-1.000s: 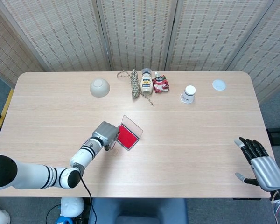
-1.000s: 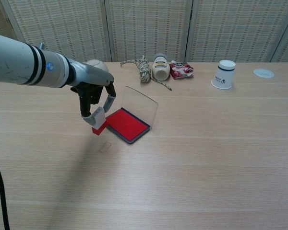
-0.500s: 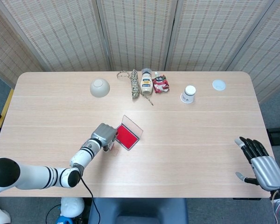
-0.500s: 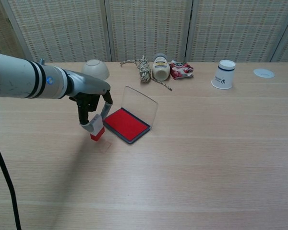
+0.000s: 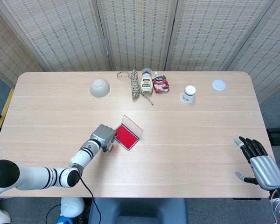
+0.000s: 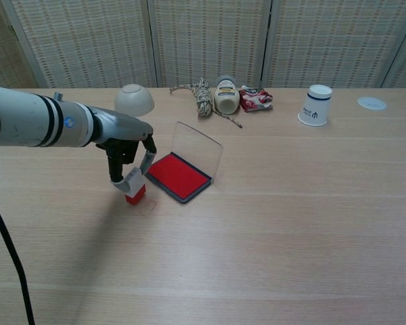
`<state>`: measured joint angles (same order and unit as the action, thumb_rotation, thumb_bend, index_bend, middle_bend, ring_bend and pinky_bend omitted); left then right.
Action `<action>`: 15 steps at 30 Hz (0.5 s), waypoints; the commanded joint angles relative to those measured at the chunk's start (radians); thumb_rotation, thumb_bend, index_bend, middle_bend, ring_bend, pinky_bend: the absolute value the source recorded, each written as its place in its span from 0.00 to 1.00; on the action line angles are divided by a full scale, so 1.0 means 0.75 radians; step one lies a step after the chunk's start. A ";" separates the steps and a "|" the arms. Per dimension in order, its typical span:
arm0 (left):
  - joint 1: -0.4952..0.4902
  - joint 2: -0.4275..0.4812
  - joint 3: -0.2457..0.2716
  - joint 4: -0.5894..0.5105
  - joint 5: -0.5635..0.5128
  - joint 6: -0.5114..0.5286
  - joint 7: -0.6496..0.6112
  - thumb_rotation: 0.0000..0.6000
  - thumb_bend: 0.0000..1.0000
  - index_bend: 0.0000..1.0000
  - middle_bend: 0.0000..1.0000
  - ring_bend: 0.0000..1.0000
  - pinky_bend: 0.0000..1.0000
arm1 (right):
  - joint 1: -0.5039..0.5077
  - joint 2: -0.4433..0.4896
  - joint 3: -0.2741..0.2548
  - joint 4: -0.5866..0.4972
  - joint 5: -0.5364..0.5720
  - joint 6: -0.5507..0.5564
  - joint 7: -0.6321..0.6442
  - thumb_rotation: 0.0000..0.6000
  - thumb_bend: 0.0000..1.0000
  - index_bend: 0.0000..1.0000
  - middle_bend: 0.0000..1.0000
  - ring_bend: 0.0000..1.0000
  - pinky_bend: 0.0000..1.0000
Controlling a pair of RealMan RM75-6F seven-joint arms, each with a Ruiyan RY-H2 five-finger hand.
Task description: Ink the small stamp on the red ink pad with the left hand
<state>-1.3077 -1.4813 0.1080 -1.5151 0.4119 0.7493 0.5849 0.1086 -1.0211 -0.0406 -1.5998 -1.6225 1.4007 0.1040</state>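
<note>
My left hand [image 6: 127, 150] [image 5: 104, 136] holds the small stamp [image 6: 134, 190], a white block with a red base, pinched between its fingers. The stamp's red base is down at the table surface, just left of the red ink pad [image 6: 178, 175] [image 5: 127, 136]. The pad lies open, its clear lid [image 6: 197, 150] standing up behind it. In the head view the hand covers most of the stamp. My right hand [image 5: 260, 161] hangs off the table's right front corner, fingers spread, holding nothing.
Along the back stand a white bowl [image 6: 134, 99], a rope bundle [image 6: 202, 95], a lying bottle [image 6: 225, 95], a red packet [image 6: 256, 99], a paper cup [image 6: 316, 105] and a small white lid [image 6: 372, 103]. A faint red outline is on the table by the stamp.
My left hand has lowered the stamp and drawn it slightly left, from above the pad's left edge down to the table beside the pad. The right hand has not moved.
</note>
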 commanded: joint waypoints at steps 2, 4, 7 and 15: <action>0.009 -0.001 -0.006 0.004 0.003 -0.005 -0.003 1.00 0.43 0.63 1.00 0.97 0.90 | -0.001 0.000 -0.001 0.001 -0.002 0.003 0.000 1.00 0.19 0.00 0.00 0.00 0.00; 0.013 -0.002 -0.010 0.007 0.006 -0.007 -0.004 1.00 0.42 0.62 1.00 0.97 0.90 | -0.002 0.000 -0.001 0.001 -0.002 0.005 0.001 1.00 0.19 0.00 0.00 0.00 0.00; 0.020 -0.006 -0.013 0.013 0.009 -0.013 -0.002 1.00 0.42 0.62 1.00 0.97 0.90 | -0.002 0.000 -0.001 0.002 -0.003 0.005 0.003 1.00 0.19 0.00 0.00 0.00 0.00; 0.036 -0.022 -0.020 0.036 0.021 -0.030 -0.005 1.00 0.42 0.60 1.00 0.95 0.90 | -0.001 -0.001 0.000 0.004 0.000 0.005 0.002 1.00 0.19 0.00 0.00 0.00 0.00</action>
<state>-1.2807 -1.4975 0.0935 -1.4883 0.4276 0.7269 0.5809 0.1077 -1.0222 -0.0408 -1.5967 -1.6226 1.4040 0.1055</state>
